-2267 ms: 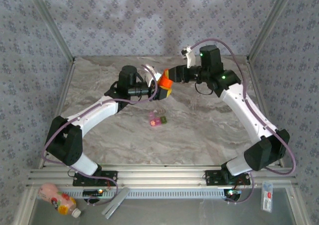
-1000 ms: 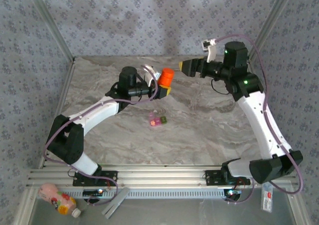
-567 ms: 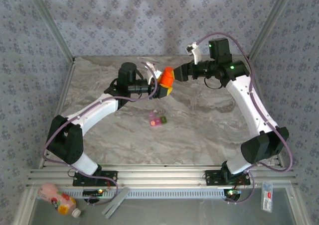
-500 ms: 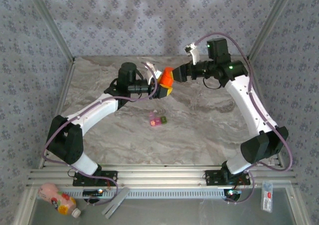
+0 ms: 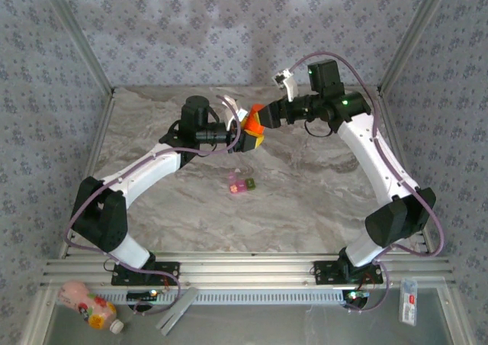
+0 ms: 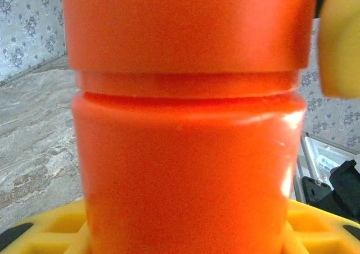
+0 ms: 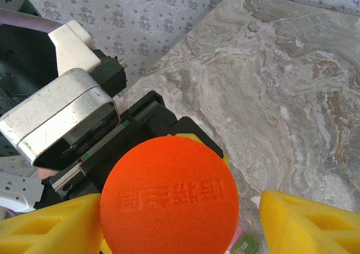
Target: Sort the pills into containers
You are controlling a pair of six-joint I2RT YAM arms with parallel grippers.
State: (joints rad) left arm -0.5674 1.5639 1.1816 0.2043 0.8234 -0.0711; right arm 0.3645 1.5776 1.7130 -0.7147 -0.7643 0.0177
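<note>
My left gripper [image 5: 248,136] is shut on a small orange bottle [image 5: 254,120], held above the back of the marble table; its body [image 6: 188,169] and cap [image 6: 188,26] loom close in the left wrist view. My right gripper [image 5: 264,117] straddles the cap [image 7: 169,195] from above. One yellow finger [image 7: 50,226] touches the cap, while the other finger [image 7: 309,223] stands apart from it. The containers [image 5: 240,183], a pink-and-green pill case, lie on the table below, with a corner of the case [image 7: 243,241] peeking past the cap. The pills are hidden.
A pink drink bottle [image 5: 90,305], a grey bar [image 5: 177,309] and a small packet [image 5: 409,303] lie on the front shelf beyond the arm bases. Patterned walls and metal frame posts [image 5: 91,62] enclose the marble table [image 5: 305,200].
A second ago the right gripper hung off to the right of the bottle. It has since swung back over the cap, with its jaws part open. The left arm kept the bottle still.
</note>
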